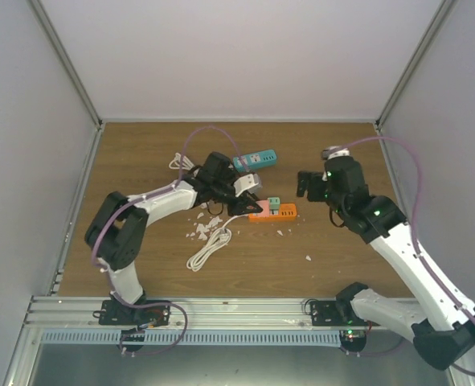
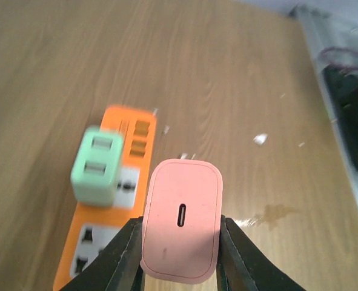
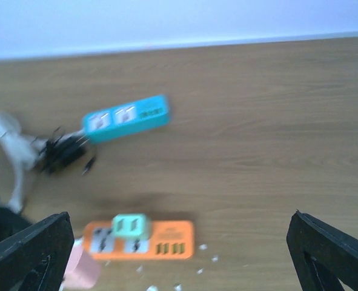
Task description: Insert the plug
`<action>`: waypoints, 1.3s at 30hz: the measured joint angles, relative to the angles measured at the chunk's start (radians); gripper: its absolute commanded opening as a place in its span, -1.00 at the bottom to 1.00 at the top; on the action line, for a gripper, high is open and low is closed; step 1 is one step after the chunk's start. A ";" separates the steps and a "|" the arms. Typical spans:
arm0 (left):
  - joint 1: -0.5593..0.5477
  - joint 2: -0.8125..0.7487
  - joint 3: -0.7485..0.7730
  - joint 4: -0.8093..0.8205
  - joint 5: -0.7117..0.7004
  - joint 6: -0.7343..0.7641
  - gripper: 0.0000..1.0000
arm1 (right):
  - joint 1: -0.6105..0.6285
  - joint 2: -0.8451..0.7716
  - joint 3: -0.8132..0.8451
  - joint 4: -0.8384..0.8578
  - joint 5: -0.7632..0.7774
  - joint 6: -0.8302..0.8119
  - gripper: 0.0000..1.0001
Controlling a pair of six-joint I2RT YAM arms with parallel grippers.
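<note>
My left gripper [image 2: 180, 254] is shut on a pink plug [image 2: 182, 227], a charger block with a slot in its face, held well above the table beside the orange power strip [image 2: 109, 206]. A mint-green adapter [image 2: 97, 165] sits plugged in the strip. In the top view the left gripper [image 1: 239, 199] is at the strip's [image 1: 276, 211] left end. My right gripper [image 1: 309, 185] is open and empty, to the right of the strip. The right wrist view shows the strip [image 3: 160, 239], the green adapter [image 3: 130, 225] and the pink plug [image 3: 82, 271].
A teal power strip [image 1: 255, 161] lies behind the orange one, also in the right wrist view [image 3: 127, 117]. A coiled white cable [image 1: 209, 248] and white scraps [image 1: 198, 229] lie left of centre. Side walls enclose the table.
</note>
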 measured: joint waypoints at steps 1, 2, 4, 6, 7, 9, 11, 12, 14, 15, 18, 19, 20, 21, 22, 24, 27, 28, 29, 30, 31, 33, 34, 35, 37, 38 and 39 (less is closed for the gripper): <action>-0.007 0.026 0.001 -0.003 -0.037 -0.014 -1.00 | -0.012 -0.012 -0.001 -0.001 0.039 0.020 0.99; -0.013 0.053 0.001 -0.012 -0.078 -0.032 -1.00 | -0.029 -0.021 -0.003 -0.002 0.079 0.042 0.99; -0.021 0.076 -0.002 -0.022 -0.147 -0.060 -1.00 | -0.063 -0.029 -0.015 -0.006 0.135 0.076 0.99; -0.022 0.073 -0.008 -0.020 -0.203 -0.084 -1.00 | -0.084 -0.029 -0.029 -0.013 0.161 0.090 0.99; -0.023 0.068 -0.010 -0.012 -0.227 -0.095 -1.00 | -0.088 -0.026 -0.033 -0.018 0.167 0.095 0.99; -0.023 0.051 -0.024 0.012 -0.269 -0.113 -1.00 | -0.093 -0.019 -0.034 -0.019 0.173 0.097 0.99; -0.023 0.028 -0.040 0.033 -0.304 -0.126 -1.00 | -0.101 -0.014 -0.034 -0.018 0.173 0.097 0.99; -0.023 0.019 -0.042 0.042 -0.315 -0.130 -1.00 | -0.105 -0.012 -0.034 -0.017 0.172 0.097 0.99; -0.024 0.014 -0.042 0.066 -0.330 -0.136 -1.00 | -0.114 -0.010 -0.034 -0.015 0.169 0.097 0.99; -0.024 0.014 -0.042 0.074 -0.334 -0.136 -1.00 | -0.117 -0.010 -0.034 -0.014 0.166 0.096 0.99; -0.027 0.016 -0.042 0.084 -0.340 -0.135 -1.00 | -0.123 -0.010 -0.034 -0.011 0.157 0.093 0.99; -0.029 0.018 -0.042 0.089 -0.340 -0.134 -1.00 | -0.124 -0.010 -0.034 -0.011 0.153 0.093 0.99; -0.031 0.023 -0.042 0.095 -0.340 -0.128 -1.00 | -0.125 -0.008 -0.034 -0.010 0.150 0.093 0.99; -0.032 0.029 -0.041 0.100 -0.340 -0.121 -1.00 | -0.126 -0.005 -0.034 -0.009 0.148 0.093 0.99; -0.033 0.035 -0.041 0.103 -0.341 -0.116 -1.00 | -0.127 -0.001 -0.034 -0.008 0.145 0.092 0.99; -0.037 0.055 -0.041 0.109 -0.343 -0.099 -1.00 | -0.127 0.008 -0.034 -0.008 0.142 0.089 0.99; -0.037 0.071 -0.041 0.109 -0.343 -0.080 -1.00 | -0.127 0.022 -0.035 -0.007 0.138 0.083 0.99; -0.037 0.073 -0.041 0.109 -0.343 -0.073 -1.00 | -0.127 0.026 -0.035 -0.007 0.134 0.082 0.99; -0.037 0.075 -0.041 0.109 -0.343 -0.068 -1.00 | -0.128 0.028 -0.035 -0.006 0.132 0.082 0.99; -0.037 0.077 -0.040 0.111 -0.344 -0.064 -1.00 | -0.128 0.031 -0.035 -0.005 0.128 0.081 0.99; -0.037 0.080 -0.039 0.111 -0.345 -0.063 -1.00 | -0.129 0.032 -0.035 -0.004 0.124 0.078 0.99; -0.037 0.093 -0.031 0.112 -0.348 -0.056 -1.00 | -0.131 0.033 -0.035 0.000 0.117 0.076 0.99; -0.037 0.102 -0.025 0.112 -0.348 -0.051 -1.00 | -0.134 0.034 -0.035 0.003 0.116 0.075 0.99; -0.037 0.111 -0.020 0.117 -0.344 -0.047 -1.00 | -0.135 0.034 -0.035 0.004 0.114 0.075 0.99; -0.037 0.123 -0.008 0.122 -0.341 -0.040 -1.00 | -0.140 0.035 -0.035 0.004 0.111 0.075 0.99; -0.037 0.128 -0.004 0.126 -0.340 -0.037 -1.00 | -0.143 0.036 -0.035 0.004 0.109 0.075 0.99; -0.037 0.131 -0.001 0.128 -0.339 -0.030 -1.00 | -0.144 0.036 -0.035 0.004 0.107 0.075 0.99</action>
